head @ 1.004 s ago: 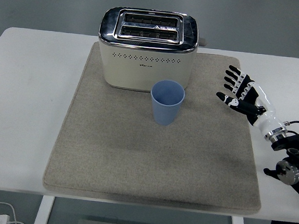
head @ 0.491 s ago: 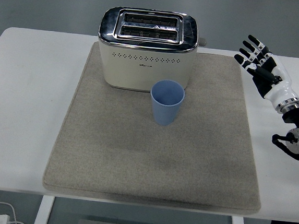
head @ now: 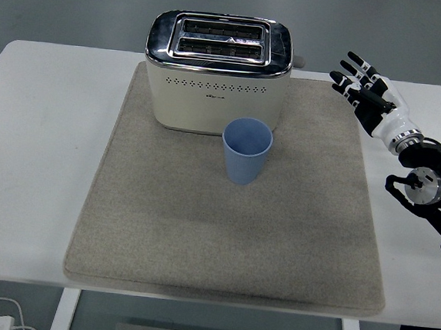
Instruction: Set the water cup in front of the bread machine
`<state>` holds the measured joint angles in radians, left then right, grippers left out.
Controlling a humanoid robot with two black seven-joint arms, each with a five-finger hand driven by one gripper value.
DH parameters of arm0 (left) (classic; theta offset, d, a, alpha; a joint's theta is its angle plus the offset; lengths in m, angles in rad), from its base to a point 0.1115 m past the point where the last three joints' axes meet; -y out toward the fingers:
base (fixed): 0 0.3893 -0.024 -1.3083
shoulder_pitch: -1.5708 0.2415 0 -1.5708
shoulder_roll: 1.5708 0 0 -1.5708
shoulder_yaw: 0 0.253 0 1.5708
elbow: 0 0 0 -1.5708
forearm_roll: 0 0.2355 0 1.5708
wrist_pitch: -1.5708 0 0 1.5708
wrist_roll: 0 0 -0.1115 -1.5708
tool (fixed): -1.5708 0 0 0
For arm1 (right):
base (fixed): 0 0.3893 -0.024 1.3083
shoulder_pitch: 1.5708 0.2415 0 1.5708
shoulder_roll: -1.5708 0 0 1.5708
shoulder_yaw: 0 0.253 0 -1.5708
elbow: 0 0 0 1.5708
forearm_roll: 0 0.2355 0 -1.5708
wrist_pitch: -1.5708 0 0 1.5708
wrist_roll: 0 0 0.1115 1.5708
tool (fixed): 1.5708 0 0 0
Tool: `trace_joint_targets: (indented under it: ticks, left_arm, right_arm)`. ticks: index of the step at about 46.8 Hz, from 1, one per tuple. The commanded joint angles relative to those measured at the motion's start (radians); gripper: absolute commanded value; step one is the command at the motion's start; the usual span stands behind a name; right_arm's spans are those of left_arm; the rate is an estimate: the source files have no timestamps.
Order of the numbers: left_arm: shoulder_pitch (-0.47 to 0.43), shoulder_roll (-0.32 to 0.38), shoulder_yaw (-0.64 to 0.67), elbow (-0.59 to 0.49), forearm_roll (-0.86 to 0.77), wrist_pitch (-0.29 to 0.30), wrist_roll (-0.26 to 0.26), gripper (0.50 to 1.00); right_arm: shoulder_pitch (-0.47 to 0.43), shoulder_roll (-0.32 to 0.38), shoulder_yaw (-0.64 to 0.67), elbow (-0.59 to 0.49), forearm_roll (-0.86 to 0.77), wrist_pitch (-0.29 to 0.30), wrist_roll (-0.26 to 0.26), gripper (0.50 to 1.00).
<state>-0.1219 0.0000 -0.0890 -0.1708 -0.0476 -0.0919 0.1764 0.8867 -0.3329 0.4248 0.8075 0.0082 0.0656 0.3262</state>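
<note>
Right hand (head: 369, 97): fingers spread, empty, well right of the bread machine (head: 217, 72).
Water cup (head: 246, 150): stood upright just before the bread machine.
Progress: placement looked done.

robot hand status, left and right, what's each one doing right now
Left robot hand: not in view.
Right robot hand: open, fingers spread, holding nothing, at the right of the toaster, well apart from the blue cup.

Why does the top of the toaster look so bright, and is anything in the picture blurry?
Head view: the toaster has a chrome top mirroring overhead light; soft shadows lie under the blue cup on the mat; the right hand and everything else look sharp.
</note>
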Motion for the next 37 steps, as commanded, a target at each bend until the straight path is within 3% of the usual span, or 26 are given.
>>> trace_joint_targets:
  ticks: [1, 11, 25, 37]
  left_arm:
    - [0.001, 0.000, 0.000, -0.001, 0.000, 0.000, 0.000, 1.000]
    - [0.001, 0.000, 0.000, 0.001, 0.000, 0.000, 0.000, 1.000]
    - [0.001, 0.000, 0.000, 0.001, 0.000, 0.000, 0.000, 1.000]
    - [0.004, 0.000, 0.000, 0.002, 0.000, 0.000, 0.000, 1.000]
  right_arm:
    - [0.000, 0.011, 0.029, -0.007, 0.000, -0.003, -0.001, 0.930]
    - [0.000, 0.043, 0.080, -0.028, 0.001, -0.018, -0.006, 0.928]
    - [0.003, 0.160, 0.124, -0.133, 0.001, -0.024, -0.006, 0.930]
    - [0.002, 0.167, 0.212, -0.137, 0.001, -0.018, -0.006, 0.930]
